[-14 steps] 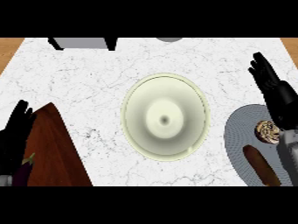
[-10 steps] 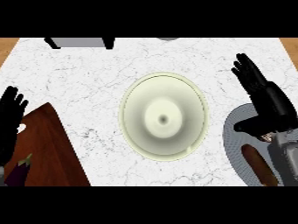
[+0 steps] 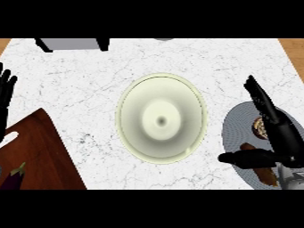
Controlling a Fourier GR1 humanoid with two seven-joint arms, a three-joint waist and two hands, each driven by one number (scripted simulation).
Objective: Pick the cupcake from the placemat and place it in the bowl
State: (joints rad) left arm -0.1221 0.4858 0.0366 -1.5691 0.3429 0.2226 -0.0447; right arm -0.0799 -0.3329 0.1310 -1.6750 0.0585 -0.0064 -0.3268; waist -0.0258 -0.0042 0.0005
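Grey placemat [image 3: 236, 120] under spread right hand [image 3: 282, 136], cupcake [image 3: 260, 127] mostly hidden, orientation unclear, bowl [image 3: 161, 118] alongside

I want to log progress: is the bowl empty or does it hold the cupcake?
Empty. The bowl shows only its bare pale inside, while the cupcake sits on the grey placemat, partly hidden by the right hand.

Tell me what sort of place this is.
Probably a kitchen counter: a white marble top carries a pale bowl, a wooden cutting board with an eggplant, and a grey placemat with a cupcake.
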